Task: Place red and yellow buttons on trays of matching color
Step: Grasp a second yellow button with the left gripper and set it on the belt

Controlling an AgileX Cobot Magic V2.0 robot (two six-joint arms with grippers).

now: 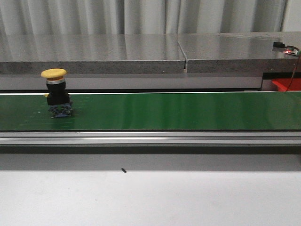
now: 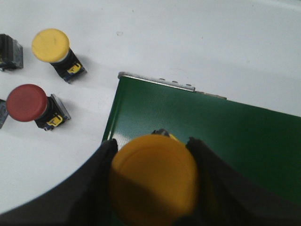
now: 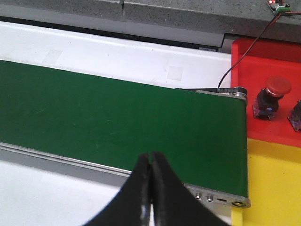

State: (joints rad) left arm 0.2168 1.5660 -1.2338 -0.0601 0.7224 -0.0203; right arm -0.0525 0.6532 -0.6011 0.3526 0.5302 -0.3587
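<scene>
A long green belt (image 1: 178, 110) runs from side to side, with a silver rail (image 1: 150, 137) along its near edge. In front of it lies a white surface (image 1: 188, 197) with a tiny black speck (image 1: 123, 170) on it. Behind the belt sits a grey stone ledge (image 1: 141, 52), with pale curtains (image 1: 141, 16) hanging at the back.

The left gripper (image 2: 154, 188) stood with its black fingers (image 2: 101, 162) on either side of a round yellow-capped push button (image 2: 154, 186), above the end of a glossy green conveyor belt (image 2: 235, 136). On the white tabletop (image 2: 197, 42) beside the belt stood two more buttons — one yellow-capped (image 2: 51, 45), one red-capped (image 2: 27, 103) — both upright.
</scene>
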